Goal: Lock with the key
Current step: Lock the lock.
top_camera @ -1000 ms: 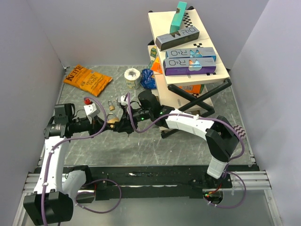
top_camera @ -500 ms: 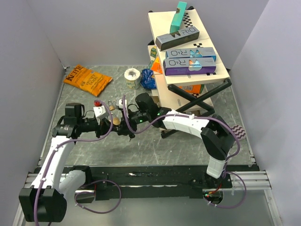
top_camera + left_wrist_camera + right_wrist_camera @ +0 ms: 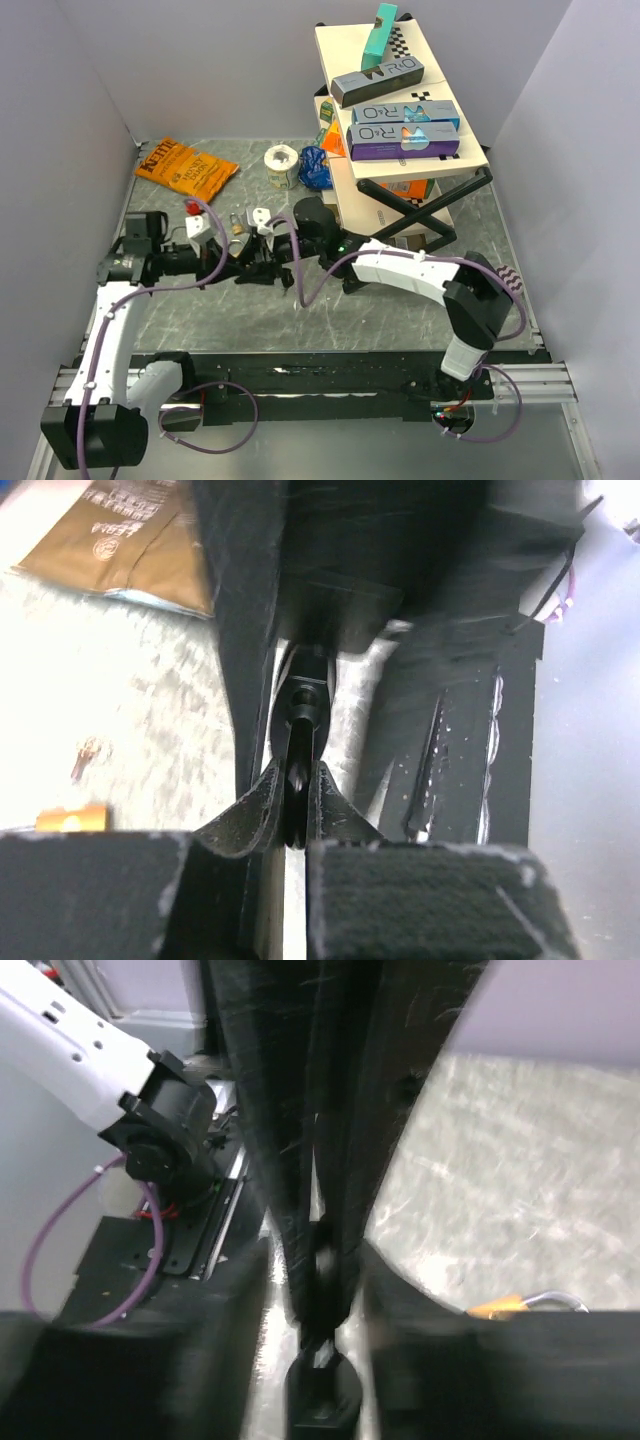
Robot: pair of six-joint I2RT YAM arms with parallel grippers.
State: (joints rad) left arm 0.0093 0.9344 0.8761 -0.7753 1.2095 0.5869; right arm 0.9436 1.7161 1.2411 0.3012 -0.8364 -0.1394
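Jaws of the left gripper (image 3: pixel 297 798) are pressing together on the key (image 3: pixel 303 705), a thin dark piece showing edge-on in the left wrist view and pointing away from the wrist. The right gripper (image 3: pixel 318 1275) is meeting it head-on, its jaws standing partly apart on either side of the same dark piece. They are opening and are not gripping it. Both grippers are hanging well above the grey marbled table (image 3: pixel 400 310), left of centre, with the two arms reaching in from opposite sides. The padlock (image 3: pixel 512 1307), brass-bodied with a silver shackle, is lying on the table near the right gripper, apart from the key. Farther back, an orange chip bag (image 3: pixel 186 168) is lying flat near the left wall. A white tape roll (image 3: pixel 282 165) and a crumpled blue wrapper (image 3: pixel 315 168) are sitting side by side. A stack of boxes (image 3: pixel 400 120) is resting on a black cross-legged stand (image 3: pixel 440 205) at the right.
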